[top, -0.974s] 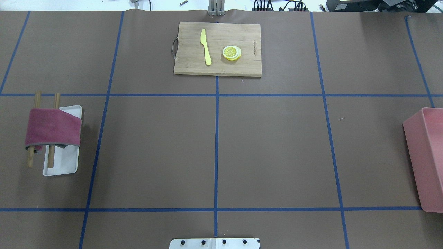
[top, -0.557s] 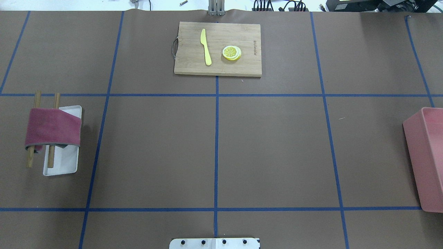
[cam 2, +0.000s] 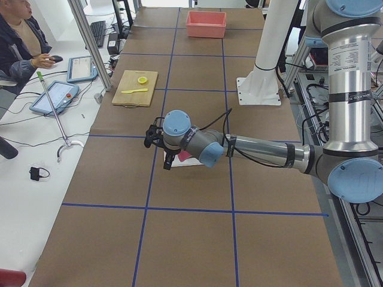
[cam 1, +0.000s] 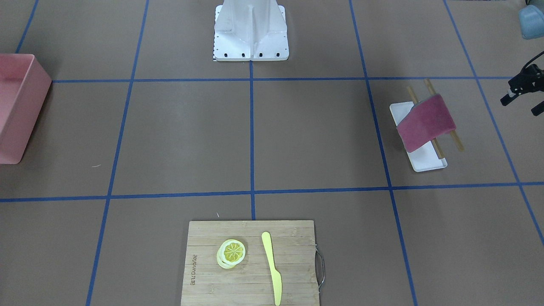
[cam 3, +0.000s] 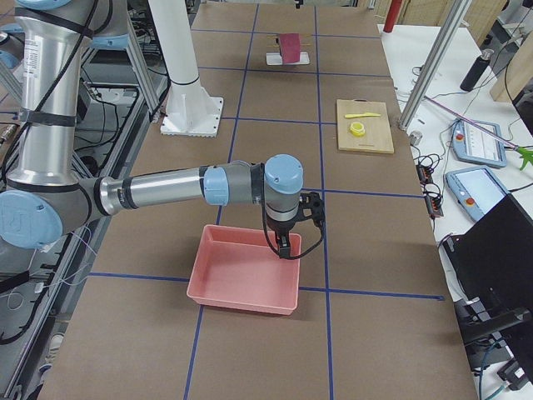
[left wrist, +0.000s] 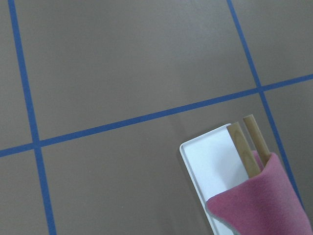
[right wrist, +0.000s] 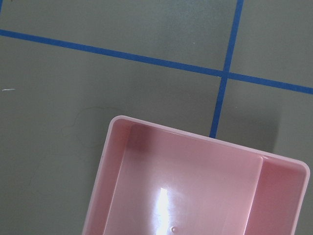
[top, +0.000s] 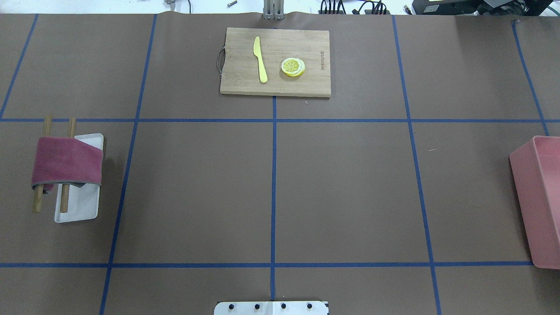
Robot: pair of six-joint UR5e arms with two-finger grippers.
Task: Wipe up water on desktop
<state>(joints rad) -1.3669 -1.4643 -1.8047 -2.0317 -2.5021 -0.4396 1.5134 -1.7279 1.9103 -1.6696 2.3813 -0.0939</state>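
Observation:
The desktop is matte brown with a blue tape grid; I see no clear water on it, only a faint curved outline in the right wrist view. A maroon cloth hangs over two wooden rods above a white tray; it also shows in the front view and the left wrist view. My left gripper hovers beside the cloth, its fingers apart and empty. My right gripper hangs over the pink bin; it is empty, but I cannot tell whether it is open.
A bamboo cutting board with a yellow knife and lemon slices lies at the far middle. The pink bin stands at the right edge. The robot's base plate is at the near middle.

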